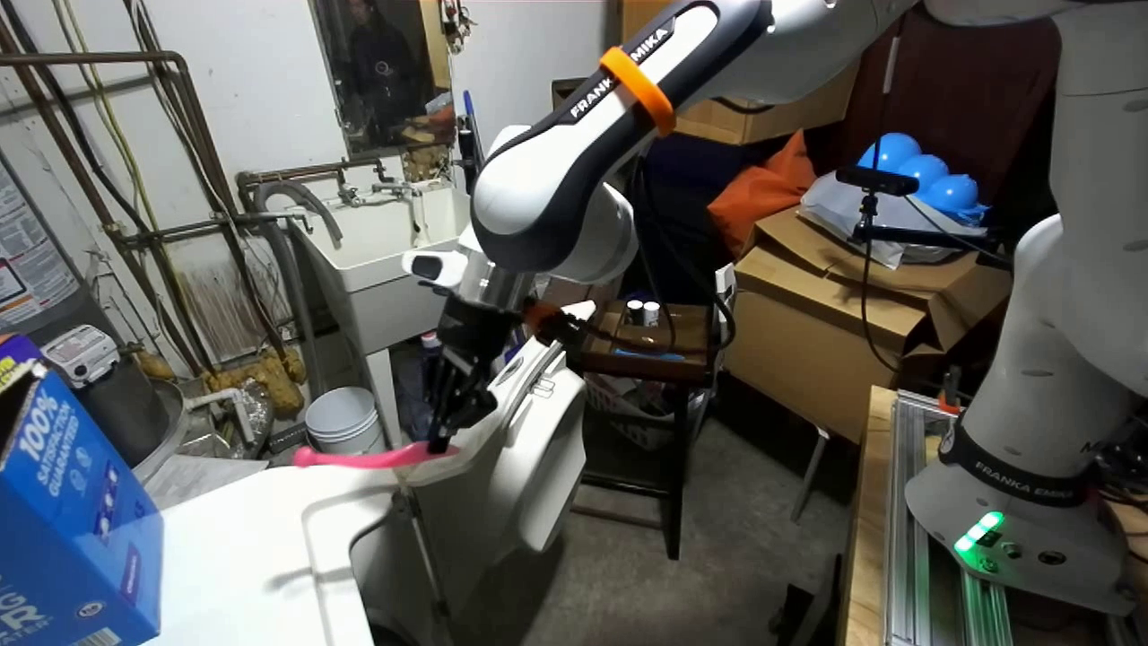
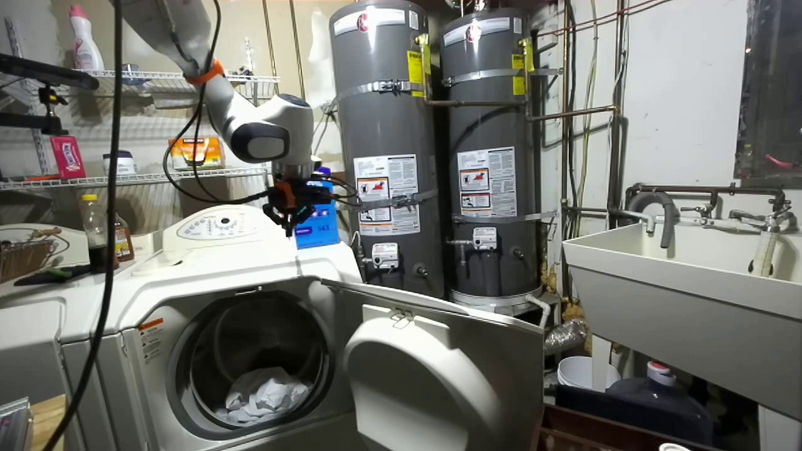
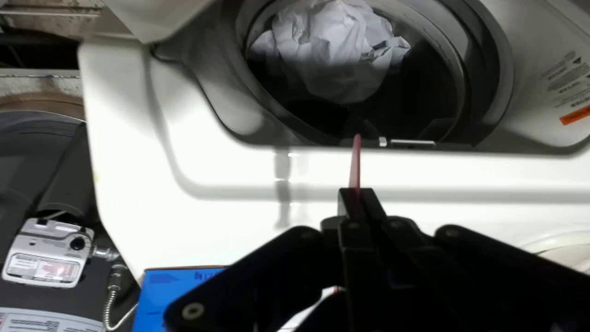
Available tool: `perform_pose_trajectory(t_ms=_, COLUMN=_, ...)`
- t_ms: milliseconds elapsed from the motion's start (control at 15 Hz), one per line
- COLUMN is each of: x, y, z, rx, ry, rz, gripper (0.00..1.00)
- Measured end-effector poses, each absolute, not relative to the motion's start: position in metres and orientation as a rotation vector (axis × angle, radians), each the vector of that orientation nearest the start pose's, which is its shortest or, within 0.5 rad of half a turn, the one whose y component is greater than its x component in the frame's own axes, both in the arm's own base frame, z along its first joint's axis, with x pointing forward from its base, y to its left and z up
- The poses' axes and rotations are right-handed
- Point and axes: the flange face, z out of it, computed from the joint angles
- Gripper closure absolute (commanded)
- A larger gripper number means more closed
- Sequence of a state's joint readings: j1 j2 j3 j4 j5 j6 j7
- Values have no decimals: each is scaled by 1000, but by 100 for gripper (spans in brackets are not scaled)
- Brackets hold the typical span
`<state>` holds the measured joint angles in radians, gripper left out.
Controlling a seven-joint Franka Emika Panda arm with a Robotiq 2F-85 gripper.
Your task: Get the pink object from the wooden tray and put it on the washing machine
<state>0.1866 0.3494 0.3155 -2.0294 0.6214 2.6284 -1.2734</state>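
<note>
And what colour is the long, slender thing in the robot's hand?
The slender object is pink, clearest in an exterior view.

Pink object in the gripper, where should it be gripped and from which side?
Judging by its shape, likely near mid-length, from above: the pink object is long, slim and roughly level, so jaws closing across its narrow width, seen in the wrist view, should balance it better. The gripper holds it from above but towards one end, with the longer part jutting out.

Two gray water heaters [image 2: 385,131] stand side by side near a white sink [image 2: 683,319] and a bucket [image 2: 575,374].
</note>
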Motion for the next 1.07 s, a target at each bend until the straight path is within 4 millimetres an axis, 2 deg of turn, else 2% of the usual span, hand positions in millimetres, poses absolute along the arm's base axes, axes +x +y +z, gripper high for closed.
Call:
perform_pose_trajectory(t_ms=133, x=546, y=335, z=312, rx=-2248, ry=-1549, rz=-557, gripper=99)
perform_pose_trajectory(t_ms=267, x=543, y=383, z=316, rx=-2256, ry=-1506, rz=-558, gripper=99)
perform_pose_trajectory(t_ms=467, x=550, y=434, z=315, rx=-2247, ry=-1461, rz=-540, gripper=99)
perform_pose_trajectory(t_ms=667, x=561, y=465, z=298, rx=-2275, ry=-1498, rz=-467, gripper=99)
perform_pose_trajectory(t_ms=867, x=571, y=485, z=278, rx=-2307, ry=-1541, rz=-385, gripper=99)
perform_pose_trajectory(t_ms=1067, x=577, y=503, z=271, rx=-2325, ry=-1616, rz=-346, gripper=99)
